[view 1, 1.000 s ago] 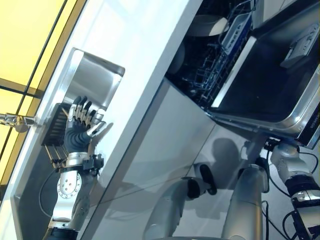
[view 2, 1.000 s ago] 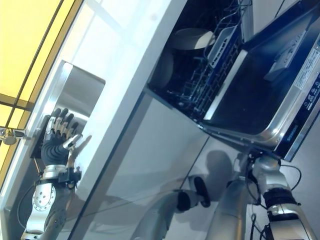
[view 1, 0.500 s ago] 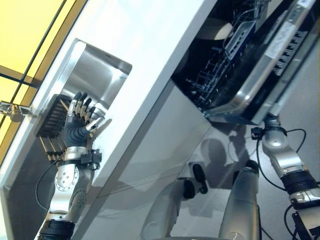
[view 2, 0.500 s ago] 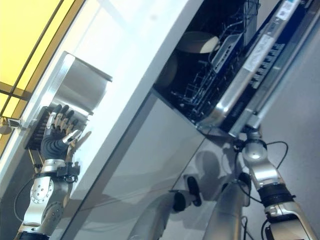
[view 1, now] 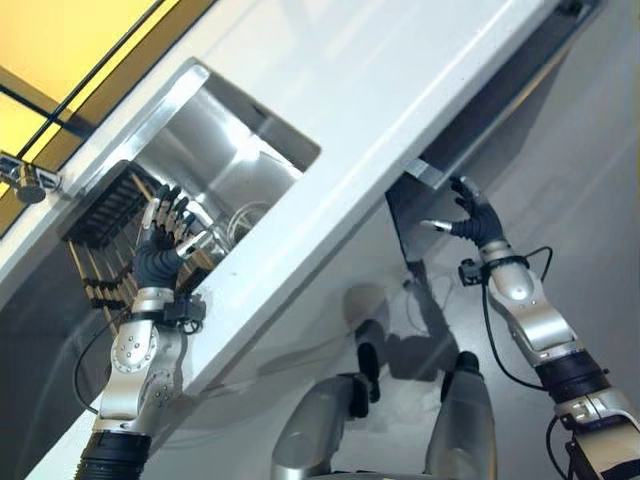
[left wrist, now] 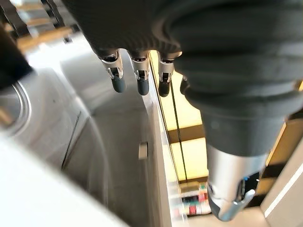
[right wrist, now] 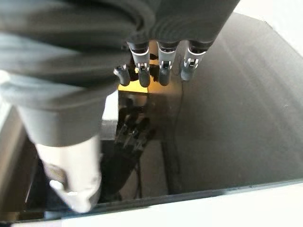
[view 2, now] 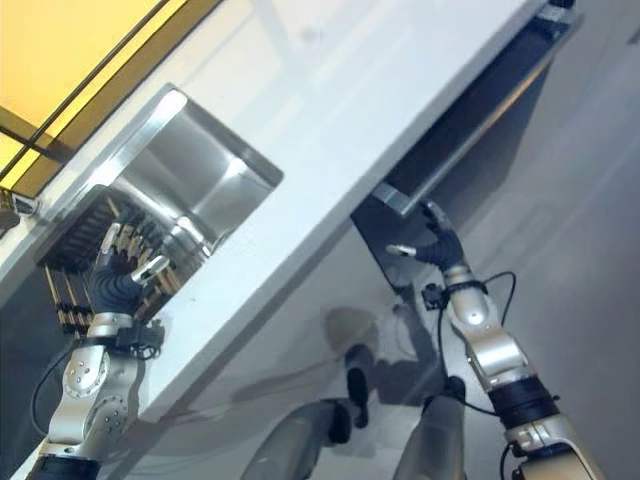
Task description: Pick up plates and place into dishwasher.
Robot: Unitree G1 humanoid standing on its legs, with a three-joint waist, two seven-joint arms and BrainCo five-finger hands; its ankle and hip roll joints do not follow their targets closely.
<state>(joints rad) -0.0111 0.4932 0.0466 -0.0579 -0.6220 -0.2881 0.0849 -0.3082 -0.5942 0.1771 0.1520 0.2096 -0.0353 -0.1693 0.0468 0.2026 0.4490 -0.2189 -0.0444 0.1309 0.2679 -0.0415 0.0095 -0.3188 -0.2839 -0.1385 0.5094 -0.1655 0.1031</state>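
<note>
Dishwasher door (view 1: 470, 140) is up, nearly flush under the worktop's (view 1: 400, 90) front edge. Right hand (view 1: 473, 218) sits at the door's top edge, fingers straight, holding nothing. Right wrist view adds the door's dark glossy face with the hand mirrored in it. Left hand (view 1: 165, 235) hangs over the sink (view 1: 220, 160) at the worktop's left end, beside the black dish rack (view 1: 100, 205), fingers loose and spread. Can't tell any plates.
</note>
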